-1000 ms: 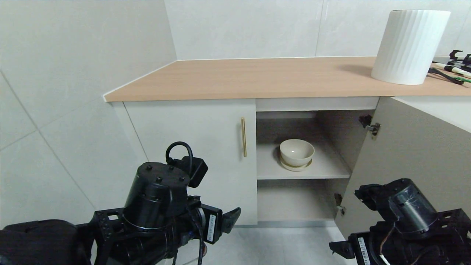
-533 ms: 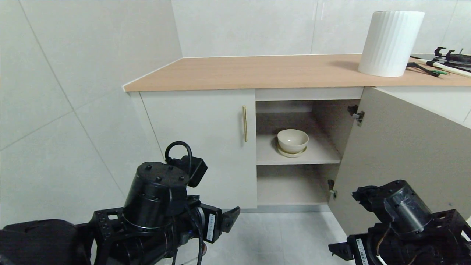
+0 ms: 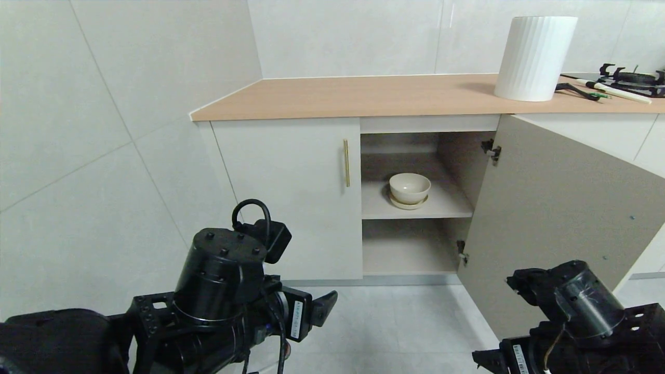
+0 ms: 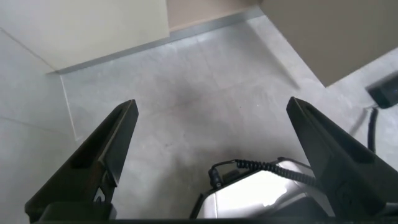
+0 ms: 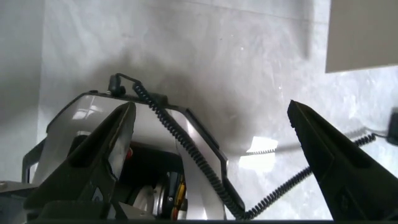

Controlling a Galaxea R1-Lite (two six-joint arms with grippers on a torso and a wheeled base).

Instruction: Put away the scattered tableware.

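Note:
A cream bowl (image 3: 410,186) sits on a small cream plate (image 3: 406,204) on the middle shelf of the open cabinet (image 3: 415,208). Both arms are held low in front of the cabinet, well short of it, over the tiled floor. My left gripper (image 4: 211,149) is open, with only floor between its fingers. My right gripper (image 5: 211,155) is also open and holds nothing.
The cabinet's right door (image 3: 550,208) stands swung open toward my right arm. The left door (image 3: 291,192), with a gold handle (image 3: 346,162), is closed. On the wooden countertop (image 3: 363,96) stand a white ribbed cylinder (image 3: 534,57) and some utensils (image 3: 608,87). A tiled wall runs along the left.
The whole head picture has shifted: the camera has backed away from the cabinet, which looks smaller and farther. The bowl and plate stay on the shelf. Both arms keep their pose.

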